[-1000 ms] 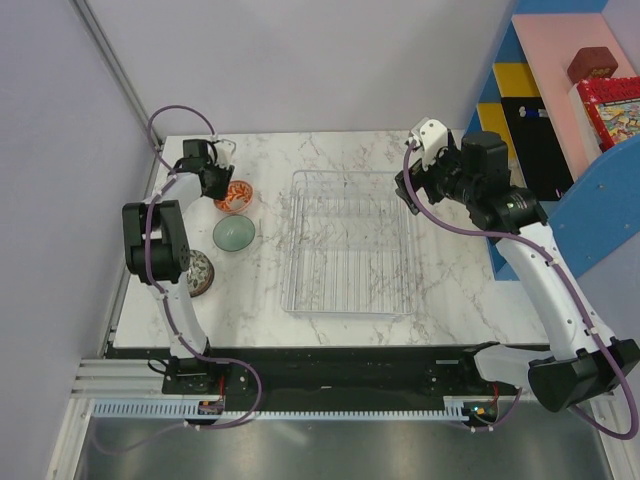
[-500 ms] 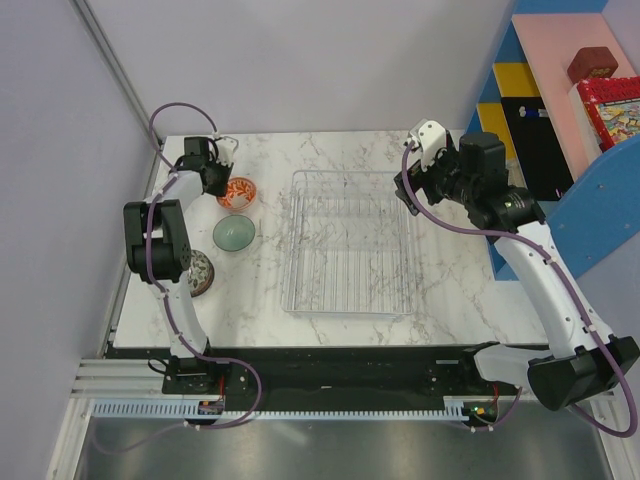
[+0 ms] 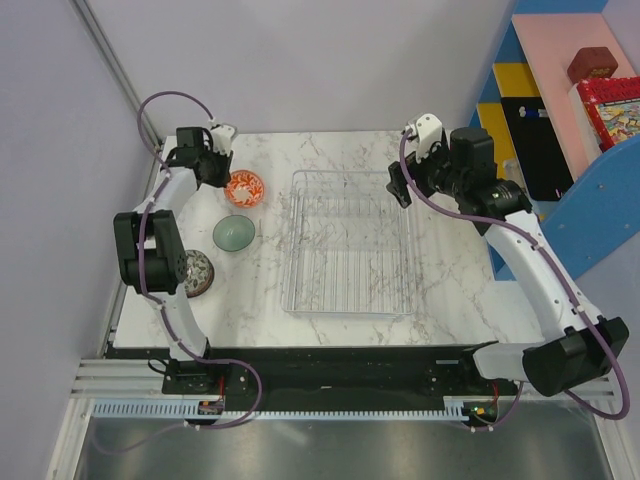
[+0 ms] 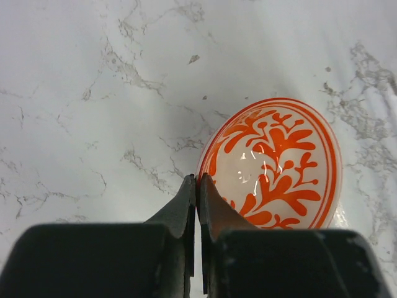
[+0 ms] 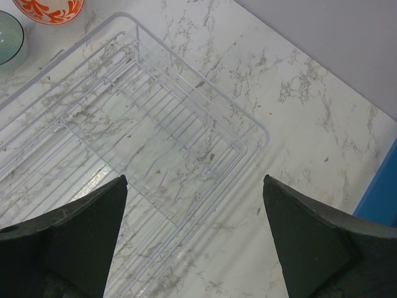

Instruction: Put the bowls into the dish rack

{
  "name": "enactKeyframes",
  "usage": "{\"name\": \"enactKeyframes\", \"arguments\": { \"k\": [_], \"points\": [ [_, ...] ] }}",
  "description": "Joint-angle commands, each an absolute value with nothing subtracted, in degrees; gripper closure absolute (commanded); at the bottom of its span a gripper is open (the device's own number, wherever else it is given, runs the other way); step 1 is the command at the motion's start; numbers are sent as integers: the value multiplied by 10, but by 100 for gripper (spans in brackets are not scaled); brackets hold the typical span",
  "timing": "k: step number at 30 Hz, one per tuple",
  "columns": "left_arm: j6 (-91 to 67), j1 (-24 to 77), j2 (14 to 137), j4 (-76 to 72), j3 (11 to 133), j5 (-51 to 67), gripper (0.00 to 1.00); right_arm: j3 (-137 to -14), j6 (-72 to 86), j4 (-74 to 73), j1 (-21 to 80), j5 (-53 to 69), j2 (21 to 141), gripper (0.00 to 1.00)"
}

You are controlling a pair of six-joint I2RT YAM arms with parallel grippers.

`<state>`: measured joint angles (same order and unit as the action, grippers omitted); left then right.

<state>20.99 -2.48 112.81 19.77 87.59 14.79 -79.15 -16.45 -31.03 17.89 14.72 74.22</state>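
Orange-patterned bowl (image 4: 276, 164) now farther back, mouth up, rim between tight left fingers (image 4: 183, 205); right fingers (image 5: 74, 236) wide.

A: The orange-patterned bowl (image 4: 273, 164) looks like glazed ceramic, glossy, with small reflections on it.
B: Yes. The desk (image 4: 93, 74) is smooth and marble-like, the dish rack (image 5: 155, 124) is thin shiny metal wire, and the left claw (image 4: 197, 186) is matt black.

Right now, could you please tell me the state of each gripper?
Left gripper: closed on the orange bowl at its rim.
Right gripper: open, holding nothing.
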Motion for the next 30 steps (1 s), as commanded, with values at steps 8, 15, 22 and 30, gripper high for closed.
{"name": "enactKeyframes", "arguments": {
  "k": [8, 15, 22, 30],
  "points": [
    [159, -20, 1044, 186, 919, 236, 98, -780, -51, -222, 183, 164, 771, 2],
    [135, -20, 1020, 187, 907, 350, 98, -755, -1, -175, 182, 212, 772, 2],
    [77, -7, 982, 186, 911, 509, 98, -724, 145, -90, 180, 341, 802, 2],
    [31, 45, 976, 184, 927, 603, 98, -711, 272, 19, 171, 456, 862, 2]
  ]
}}
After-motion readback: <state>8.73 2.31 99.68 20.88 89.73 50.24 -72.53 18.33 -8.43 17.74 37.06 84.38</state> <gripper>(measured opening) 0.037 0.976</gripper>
